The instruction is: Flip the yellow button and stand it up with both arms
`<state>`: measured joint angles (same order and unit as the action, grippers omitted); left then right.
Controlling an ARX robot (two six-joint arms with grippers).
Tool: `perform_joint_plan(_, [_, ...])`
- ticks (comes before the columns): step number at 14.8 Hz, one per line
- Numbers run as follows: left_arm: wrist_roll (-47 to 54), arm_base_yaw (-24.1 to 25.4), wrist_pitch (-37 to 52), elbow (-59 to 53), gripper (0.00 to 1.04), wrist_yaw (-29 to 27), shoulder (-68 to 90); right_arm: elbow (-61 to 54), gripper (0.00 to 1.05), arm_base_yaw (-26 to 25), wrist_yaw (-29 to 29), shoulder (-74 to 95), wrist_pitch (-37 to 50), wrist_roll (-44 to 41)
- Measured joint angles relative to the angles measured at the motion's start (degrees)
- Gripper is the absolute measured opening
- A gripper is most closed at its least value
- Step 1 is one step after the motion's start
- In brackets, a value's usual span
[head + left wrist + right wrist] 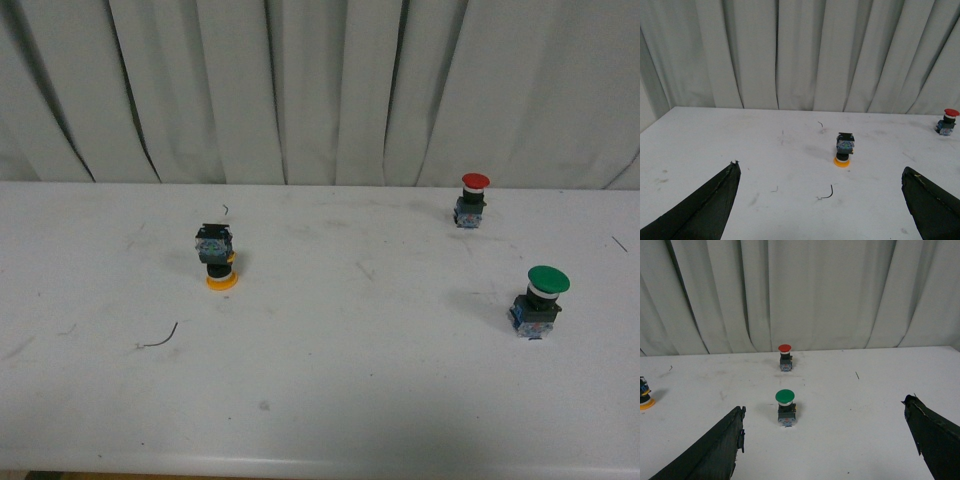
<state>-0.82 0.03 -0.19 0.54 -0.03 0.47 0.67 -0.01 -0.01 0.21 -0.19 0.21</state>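
The yellow button (pixel 217 256) stands upside down on the white table (pixel 320 400), its yellow-orange cap on the surface and its blue contact block on top. The left wrist view shows the yellow button (pixel 844 150) ahead of my left gripper (pixel 820 172), which is open and well short of it. My right gripper (pixel 825 412) is open too, with nothing between its fingers; the yellow button (pixel 644 396) sits at that view's edge. Neither arm shows in the front view.
A red-capped button (pixel 472 199) stands upright at the back right. A larger green-capped button (pixel 540 300) stands upright nearer on the right. A short dark wire scrap (pixel 160 338) lies in front of the yellow button. A grey curtain (pixel 320 90) hangs behind the table.
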Motion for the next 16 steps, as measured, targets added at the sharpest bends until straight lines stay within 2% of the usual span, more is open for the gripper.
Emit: perform_joint_plan(16, [0.0,0.0,0.0,0.0,0.98,0.0,0.0,0.0,0.98,0.0,0.0,0.0,0.0,0.0])
